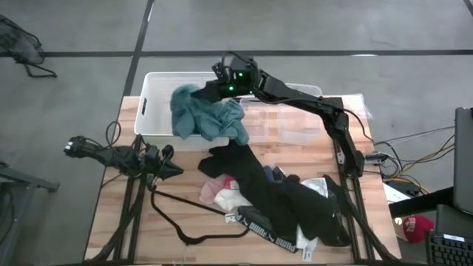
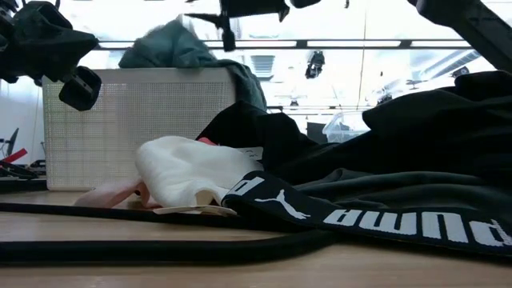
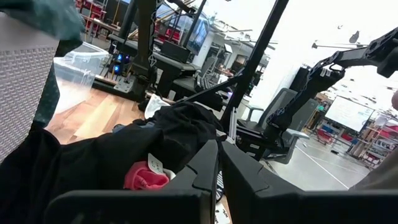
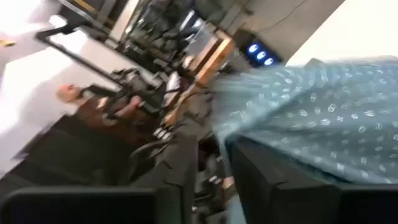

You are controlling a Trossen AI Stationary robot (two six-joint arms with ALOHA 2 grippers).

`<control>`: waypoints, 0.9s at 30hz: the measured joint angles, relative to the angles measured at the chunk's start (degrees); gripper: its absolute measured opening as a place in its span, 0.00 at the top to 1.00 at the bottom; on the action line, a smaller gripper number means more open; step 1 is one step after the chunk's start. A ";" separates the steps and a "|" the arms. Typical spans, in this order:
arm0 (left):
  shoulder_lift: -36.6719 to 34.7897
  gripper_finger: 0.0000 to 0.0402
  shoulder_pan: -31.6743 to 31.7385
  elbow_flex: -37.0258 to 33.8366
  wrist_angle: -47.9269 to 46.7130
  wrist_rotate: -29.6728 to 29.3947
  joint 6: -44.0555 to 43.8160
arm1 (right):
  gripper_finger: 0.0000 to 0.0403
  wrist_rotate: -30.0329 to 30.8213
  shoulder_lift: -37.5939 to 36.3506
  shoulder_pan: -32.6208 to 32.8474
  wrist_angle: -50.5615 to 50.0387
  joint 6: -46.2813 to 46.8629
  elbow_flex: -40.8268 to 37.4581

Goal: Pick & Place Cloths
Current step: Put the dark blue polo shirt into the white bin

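The right gripper (image 1: 219, 72) hangs over the far rim of the white perforated plastic bin (image 1: 157, 83), its dark fingers (image 4: 180, 171) parted with only a narrow gap and nothing pinched between them, while the large teal dotted soft garment (image 1: 203, 114) lies just beside them, crumpled in the bin and spilling over the bin's near right edge toward the table. In the right wrist view that teal fabric (image 4: 317, 118) fills the space directly next to the fingers. The bin's left half is bare white floor, open room inside its straight walls. Next to the bin sits a clear plastic container (image 1: 295, 122), under the right arm's reach. On the pale wooden slatted table (image 1: 118, 222) a long heap of limp black cloths (image 1: 284, 196) runs from the bin's edge to the near right corner, with a small pink cloth (image 1: 211, 192) and a puffy white cloth (image 1: 233, 199) tucked against its left side and a black white-lettered waistband (image 1: 270, 233) at its near end. A thin black wire hanger (image 1: 185, 222) curves over the bare wood to their left. The left gripper (image 1: 171, 169) waits low above the table's left side, fingers (image 3: 208, 165) pressed together and empty, pointing at the cloth heap.
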 joint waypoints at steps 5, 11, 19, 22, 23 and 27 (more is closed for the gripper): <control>0.00 0.94 0.00 0.00 0.02 0.00 -0.01 | 0.59 -4.24 -0.72 -0.37 -1.98 -2.06 0.05; 0.00 0.94 0.00 0.01 0.13 0.00 0.00 | 0.49 -9.84 -5.59 0.10 -11.93 -13.75 0.43; 0.00 0.94 0.00 0.00 0.15 0.00 0.01 | 0.47 10.38 -14.10 4.28 -51.21 -37.80 -0.16; 0.00 0.94 0.00 0.01 0.08 0.00 0.00 | 0.48 20.04 -16.15 7.18 -57.28 -41.55 -1.61; 0.00 0.94 0.00 0.02 0.09 0.00 -0.01 | 0.47 20.99 -16.31 8.13 -57.39 -42.23 -2.35; 0.00 0.94 0.00 0.02 0.07 0.00 0.01 | 0.45 21.12 -16.41 11.03 -54.68 -42.35 -6.23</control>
